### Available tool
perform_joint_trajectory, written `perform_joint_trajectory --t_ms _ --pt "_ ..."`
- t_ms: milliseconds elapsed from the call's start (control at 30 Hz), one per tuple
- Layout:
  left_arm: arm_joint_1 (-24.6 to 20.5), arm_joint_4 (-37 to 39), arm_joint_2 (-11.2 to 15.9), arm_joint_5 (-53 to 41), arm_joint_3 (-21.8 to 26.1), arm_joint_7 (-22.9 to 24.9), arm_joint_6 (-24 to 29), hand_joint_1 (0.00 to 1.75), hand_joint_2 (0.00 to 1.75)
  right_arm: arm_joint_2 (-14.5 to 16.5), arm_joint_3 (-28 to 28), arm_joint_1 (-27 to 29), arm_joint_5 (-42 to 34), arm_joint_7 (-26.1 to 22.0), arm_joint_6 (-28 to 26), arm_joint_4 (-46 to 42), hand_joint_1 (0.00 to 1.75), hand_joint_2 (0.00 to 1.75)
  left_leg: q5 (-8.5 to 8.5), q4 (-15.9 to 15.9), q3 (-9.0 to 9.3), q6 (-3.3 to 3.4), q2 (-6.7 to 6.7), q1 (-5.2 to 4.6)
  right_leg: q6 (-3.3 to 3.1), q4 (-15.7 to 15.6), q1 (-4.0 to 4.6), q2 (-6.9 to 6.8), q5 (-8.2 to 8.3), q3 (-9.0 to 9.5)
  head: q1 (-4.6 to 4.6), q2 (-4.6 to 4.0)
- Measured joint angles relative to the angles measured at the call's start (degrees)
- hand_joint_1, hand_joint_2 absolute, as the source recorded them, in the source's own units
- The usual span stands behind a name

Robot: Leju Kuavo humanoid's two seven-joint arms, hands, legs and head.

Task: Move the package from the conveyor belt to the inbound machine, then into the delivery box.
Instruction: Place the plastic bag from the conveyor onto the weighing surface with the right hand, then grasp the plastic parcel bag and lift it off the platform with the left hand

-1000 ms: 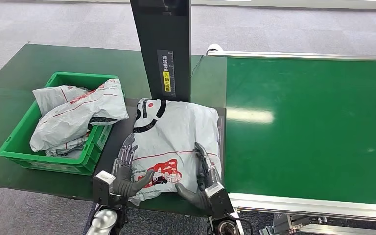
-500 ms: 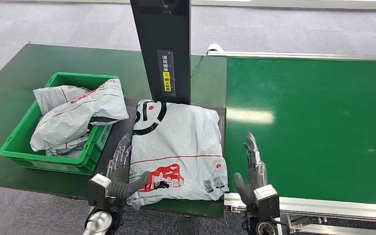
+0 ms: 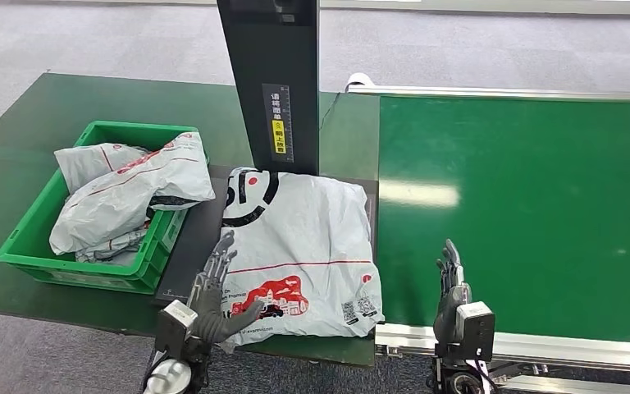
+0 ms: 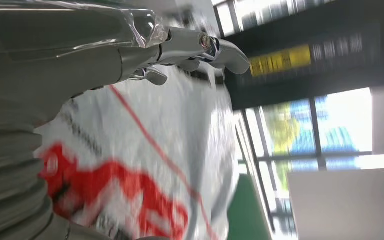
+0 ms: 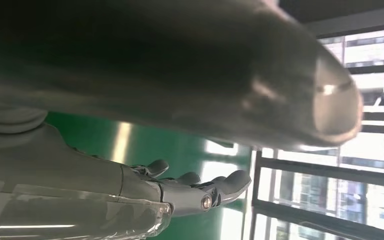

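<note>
The package, a white poly bag with red and black print, lies flat on the dark platform of the inbound machine, under its black column. My left hand is at the bag's near left corner, fingers spread along its edge and the thumb lying against the corner, gripping nothing. The left wrist view shows those fingers stretched out over the package. My right hand stands open over the near edge of the green conveyor belt, apart from the bag. Its fingers are extended above the belt.
A green crate, the delivery box, sits left of the platform and holds several white packages, piled above its rim. The dark green table extends behind it. The belt's metal rail runs along the near right edge.
My right hand let go of the package and swung right to the belt's near edge. The left hand loosened and drew back slightly. The bag settled flat on the platform.
</note>
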Motion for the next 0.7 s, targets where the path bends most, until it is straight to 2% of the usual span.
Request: perform_joint_trajectory --t_ms 133,267,400,533,700 --pt "1.7 -1.3 0.1 -3.9 -2.5 0.1 -2.7 0.0 1.75 0.6 -1.6 0.2 0.3 0.0 0.3 2.6 0.0 0.0 0.0 0.0 -0.01 0.0 0.0 0.0 0.0 0.0 0.0 0.0 0.0 0.0 0.0 0.0" --pt "3.4 -3.0 0.5 -10.2 -4.7 1.5 -2.5 0.0 1.75 1.0 -3.0 0.3 1.2 0.0 0.4 3.7 0.0 0.0 0.0 0.0 0.0 0.0 0.0 0.0 0.0 0.0 0.0 0.0 0.0 0.0 0.01 0.0" --pt "4.8 -4.9 1.6 -16.8 -6.0 3.3 0.5 0.0 1.75 1.2 -4.5 1.1 2.1 0.0 0.6 3.8 0.0 0.0 0.0 0.0 0.0 0.0 0.0 0.0 0.0 0.0 0.0 0.0 0.0 0.0 0.01 0.0" --pt "5.8 -6.2 3.1 -23.4 -7.1 4.5 5.6 0.0 1.75 1.4 -6.1 1.8 2.5 0.0 0.8 3.8 0.0 0.0 -0.01 0.0 0.0 0.0 0.01 0.0 -0.01 0.0 0.0 0.0 0.0 0.0 0.0 0.0" --pt "6.3 -6.5 4.2 -28.7 -8.6 5.9 10.6 0.0 1.75 1.8 -7.7 2.4 2.7 0.0 1.3 3.7 0.0 0.0 0.0 0.0 0.01 0.0 0.0 0.0 0.0 0.0 0.0 0.0 -0.01 0.0 0.02 0.0"
